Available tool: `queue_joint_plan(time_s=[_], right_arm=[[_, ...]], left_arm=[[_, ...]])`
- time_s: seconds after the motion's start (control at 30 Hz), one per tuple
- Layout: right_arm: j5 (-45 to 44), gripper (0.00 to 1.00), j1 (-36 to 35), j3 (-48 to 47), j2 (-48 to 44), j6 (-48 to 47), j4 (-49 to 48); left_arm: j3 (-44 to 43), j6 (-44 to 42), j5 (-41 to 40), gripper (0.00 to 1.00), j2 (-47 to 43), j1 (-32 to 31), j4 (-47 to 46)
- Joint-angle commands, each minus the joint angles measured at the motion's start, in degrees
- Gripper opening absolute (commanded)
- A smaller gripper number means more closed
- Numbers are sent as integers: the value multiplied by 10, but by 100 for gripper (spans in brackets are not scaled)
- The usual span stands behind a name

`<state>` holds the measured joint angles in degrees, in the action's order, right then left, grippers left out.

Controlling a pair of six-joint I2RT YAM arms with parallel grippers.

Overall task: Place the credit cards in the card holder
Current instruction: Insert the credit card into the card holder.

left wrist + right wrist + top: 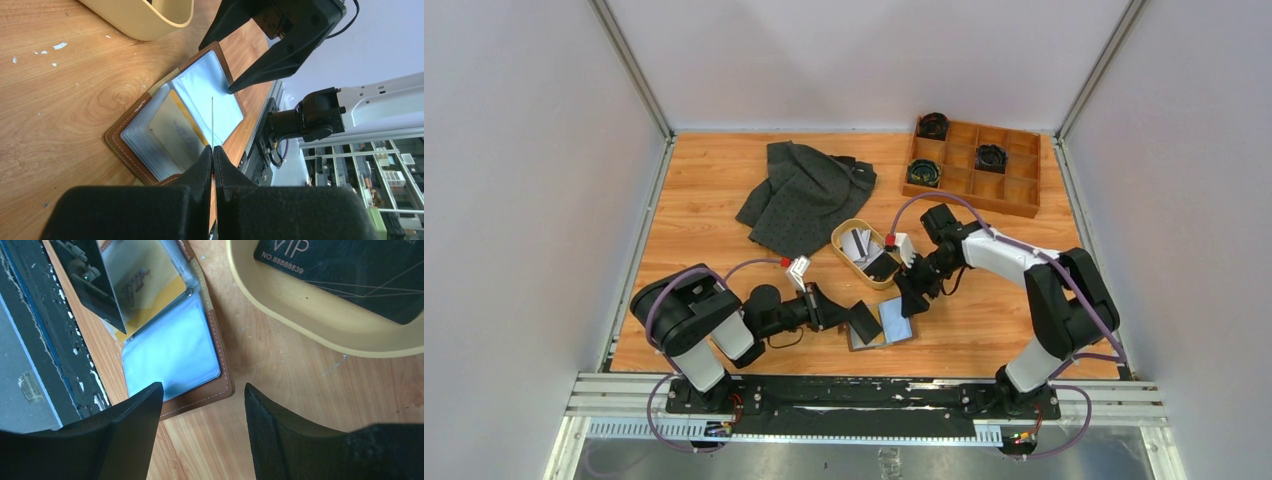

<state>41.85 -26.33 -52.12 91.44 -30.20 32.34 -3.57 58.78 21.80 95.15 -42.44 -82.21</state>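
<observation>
Card holder (pixel 200 90) lies open on the bench (pixel 75 80), near front edge, just beside the oval tan tray (pixel 300 315). Clear sleeves face up; one sleeve has a pale "VIP" card (pixel 135 280) w/ yellow under it.

L hand (pixel 212 147) is clenched tight at the holder's near side, pinching a black credit card seen edge-on, raised above the holder.

R hand (pixel 202 390) is released, fingers apart w/ nothing between them. It hovers over the holder's far side: one finger over the empty bluish sleeve, the other over bare wood beside the brown stitched rim. Contact w/ the sleeve: can't tell.

Other credit cards (pixel 864 245) sit in the tray, incl. a black "VIP" one (pixel 350 275), near R hand but apart from it.

Grey cloth (pixel 809 195) and wooden compartment box (pixel 1009 195) lie farther back.
</observation>
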Motion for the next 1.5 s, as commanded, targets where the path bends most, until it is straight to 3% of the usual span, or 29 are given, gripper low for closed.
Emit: queue_joint_plan(time_s=[0.0, 0.73, 1.47], right_arm=[[-30, 63, -10, -15, 14, 8, 14], [-44, 59, -16, -25, 29, 2, 28], [-45, 58, -20, -27, 35, 0, 32]], left_arm=[[-12, -2, 5, 0, 13, 5, -6], [-24, 5, 0, 0, 35, 4, 10], [-60, -24, -23, 0, -3, -14, 154]])
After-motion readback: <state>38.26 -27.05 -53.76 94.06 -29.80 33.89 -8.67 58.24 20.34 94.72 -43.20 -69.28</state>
